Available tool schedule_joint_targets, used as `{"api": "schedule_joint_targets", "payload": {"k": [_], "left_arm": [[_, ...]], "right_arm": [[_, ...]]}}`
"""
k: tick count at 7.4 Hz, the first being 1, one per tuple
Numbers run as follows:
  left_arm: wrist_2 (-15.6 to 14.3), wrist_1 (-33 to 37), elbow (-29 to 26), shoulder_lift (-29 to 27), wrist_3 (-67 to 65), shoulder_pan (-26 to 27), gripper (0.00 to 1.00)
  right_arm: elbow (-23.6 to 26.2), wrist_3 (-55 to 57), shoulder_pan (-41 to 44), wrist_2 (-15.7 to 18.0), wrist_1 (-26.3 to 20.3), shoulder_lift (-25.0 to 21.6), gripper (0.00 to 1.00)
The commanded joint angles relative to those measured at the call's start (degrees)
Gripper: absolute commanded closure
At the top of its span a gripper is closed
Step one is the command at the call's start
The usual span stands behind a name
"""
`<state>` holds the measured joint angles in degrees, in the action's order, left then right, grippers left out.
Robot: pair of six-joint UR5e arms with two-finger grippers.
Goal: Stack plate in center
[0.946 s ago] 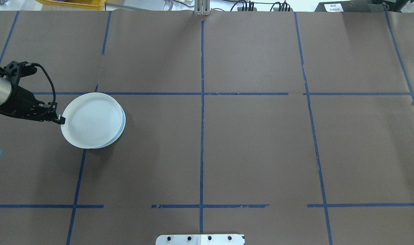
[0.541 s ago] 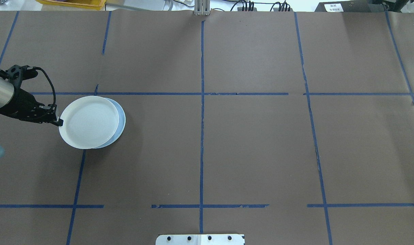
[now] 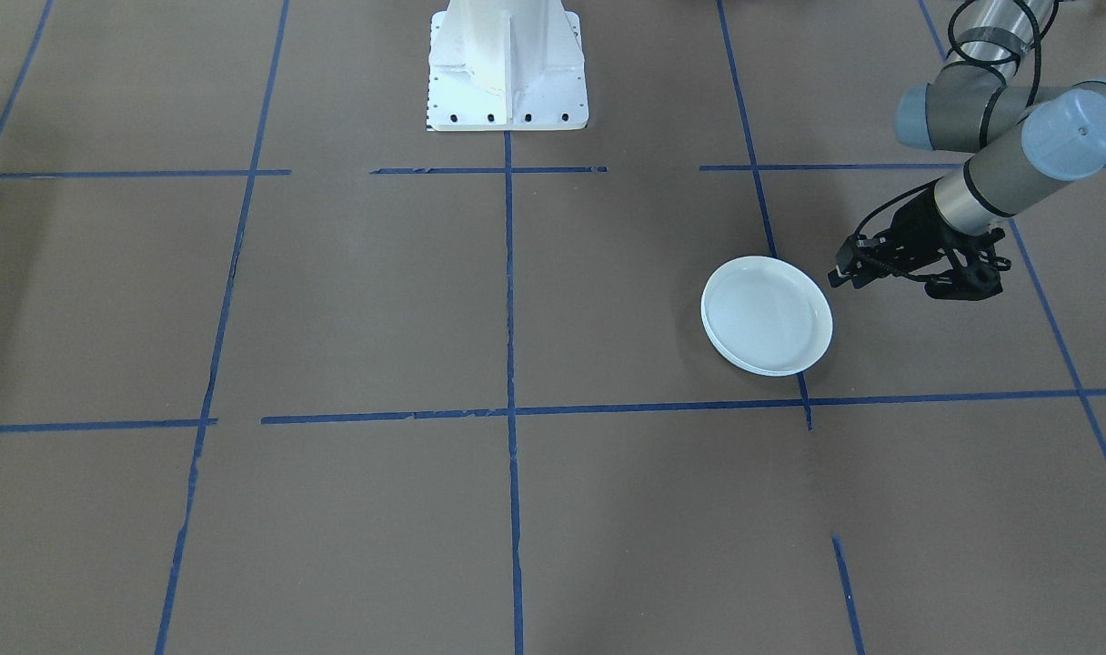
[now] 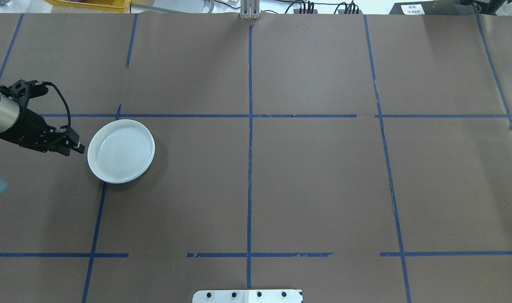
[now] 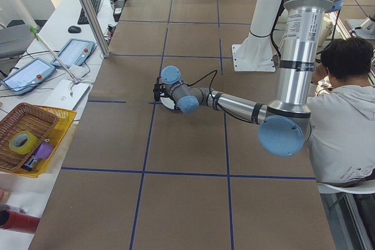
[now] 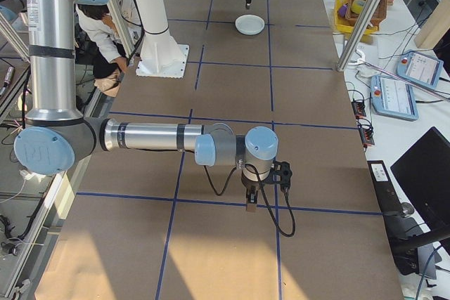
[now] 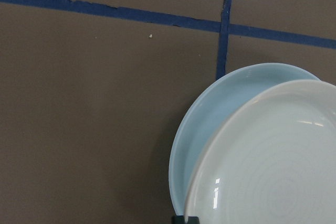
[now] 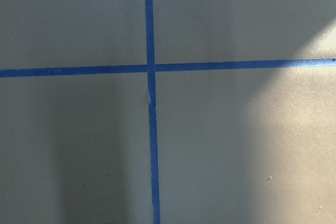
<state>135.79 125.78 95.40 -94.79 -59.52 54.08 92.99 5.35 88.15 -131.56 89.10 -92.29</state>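
Brown taped table [image 3: 353, 300] is showing the ringed plate [image 3: 768, 314] sitting with the left gripper [image 3: 835, 276] just at its 2 o'clock, holding nothing, opening unclear; overhead, gripper [image 4: 80, 147] sitting at 9 o'clock; left wrist is showing it overlapping the pale-blue plate [image 7: 210, 124]; right gripper [image 6: 250, 204] cannot tell.

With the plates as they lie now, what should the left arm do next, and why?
Probably draw the left gripper straight back from the stack. The ringed white plate already rests on the pale-blue plate, and the gripper sits beside the rim holding nothing.
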Motion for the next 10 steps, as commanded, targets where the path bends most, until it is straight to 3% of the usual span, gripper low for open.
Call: {"api": "schedule_joint_targets", "payload": {"k": [1,3,5,7,10], "left_arm": [[1.5,-0.5,0.1,0.7,0.9,4.8,0.00],[1.9,-3.5,-0.4,3.7,16.2,13.5,0.00],[1.1,-23.3,0.7,3.9,42.0,24.1,0.00],[-0.5,-34.9,0.6,3.7,59.1,31.8,0.00],[-0.4,-39.3,-0.1,4.5,67.3,35.6,0.00]], "right_arm": [[0.0,0.0,0.0,0.0,0.0,0.0,0.00],[0.0,-0.1,0.0,0.0,0.0,0.0,0.00],[0.0,0.0,0.0,0.0,0.0,0.0,0.00],[0.0,0.0,0.0,0.0,0.0,0.0,0.00],[0.0,0.0,0.0,0.1,0.0,0.0,0.00]]}}
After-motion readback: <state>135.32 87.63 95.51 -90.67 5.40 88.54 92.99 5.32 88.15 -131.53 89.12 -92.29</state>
